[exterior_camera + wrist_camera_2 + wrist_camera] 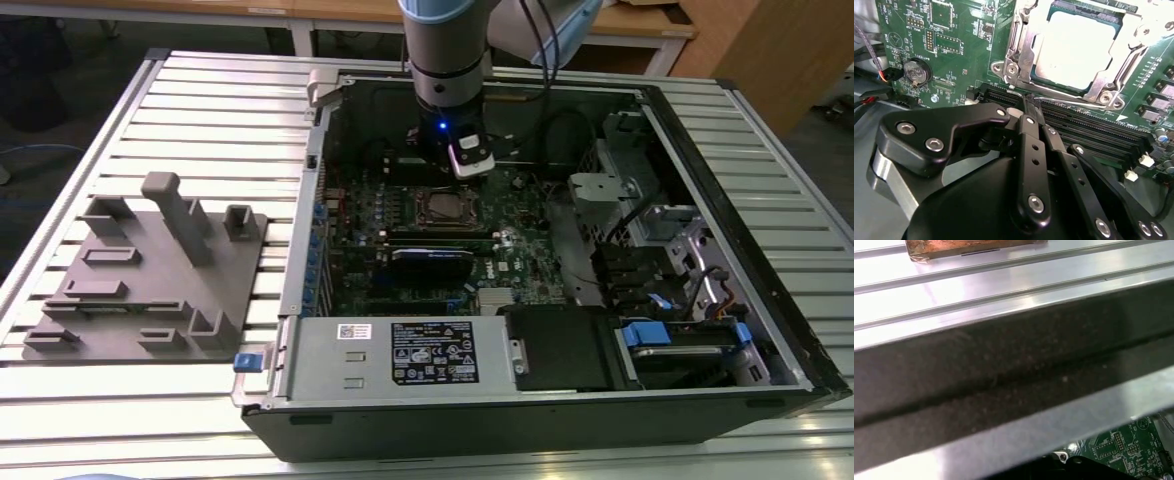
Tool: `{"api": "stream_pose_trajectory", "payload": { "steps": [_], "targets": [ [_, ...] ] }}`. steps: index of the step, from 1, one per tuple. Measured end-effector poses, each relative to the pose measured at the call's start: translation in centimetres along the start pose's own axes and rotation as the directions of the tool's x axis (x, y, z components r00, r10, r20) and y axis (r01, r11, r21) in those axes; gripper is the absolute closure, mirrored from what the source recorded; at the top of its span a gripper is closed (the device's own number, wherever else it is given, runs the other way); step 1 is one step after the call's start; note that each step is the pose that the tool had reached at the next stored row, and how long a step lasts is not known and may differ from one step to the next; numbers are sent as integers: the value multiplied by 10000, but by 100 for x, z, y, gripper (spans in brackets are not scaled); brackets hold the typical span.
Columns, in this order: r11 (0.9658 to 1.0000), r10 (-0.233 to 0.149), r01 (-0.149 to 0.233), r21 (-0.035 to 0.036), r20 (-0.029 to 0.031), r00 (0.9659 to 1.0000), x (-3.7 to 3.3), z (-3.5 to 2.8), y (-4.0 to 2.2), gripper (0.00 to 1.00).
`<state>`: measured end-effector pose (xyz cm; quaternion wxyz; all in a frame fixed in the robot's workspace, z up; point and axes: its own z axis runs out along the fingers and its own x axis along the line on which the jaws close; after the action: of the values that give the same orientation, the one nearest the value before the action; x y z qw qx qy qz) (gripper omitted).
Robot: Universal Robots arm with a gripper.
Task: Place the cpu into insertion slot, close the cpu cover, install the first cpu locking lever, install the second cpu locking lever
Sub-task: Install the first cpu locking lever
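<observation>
Over the board [954,45] | cpu [1081,47] seated under closed cover [1021,45] | hand [1029,102] pinched shut, tips beside lever [1016,91] at cover's edge | lever looks thin, stiff, springy; best taken at its hooked end

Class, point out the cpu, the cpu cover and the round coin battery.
cpu [1080,50]: second wrist view, middle of its silver top.
cpu cover [1021,42]: second wrist view, on the frame's side bar.
coin battery [918,71]: second wrist view, on its round face.
</observation>
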<state>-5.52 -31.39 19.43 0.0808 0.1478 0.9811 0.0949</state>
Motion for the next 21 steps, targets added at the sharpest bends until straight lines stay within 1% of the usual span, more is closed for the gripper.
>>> {"api": "stream_pose_trajectory", "payload": {
  "steps": [6, 11, 15, 21],
  "targets": [
    [10000, -6, 6, 27, 12, 10000, -13, 7, 3, 90],
    [9999, -22, 22, 108, 34, 10000, -18, 7, -2, 90],
    [9999, -24, 23, 114, 37, 10000, -18, 6, -2, 90],
    [9999, -23, 23, 114, 36, 10000, -21, -23, 5, 90]
  ]
}}
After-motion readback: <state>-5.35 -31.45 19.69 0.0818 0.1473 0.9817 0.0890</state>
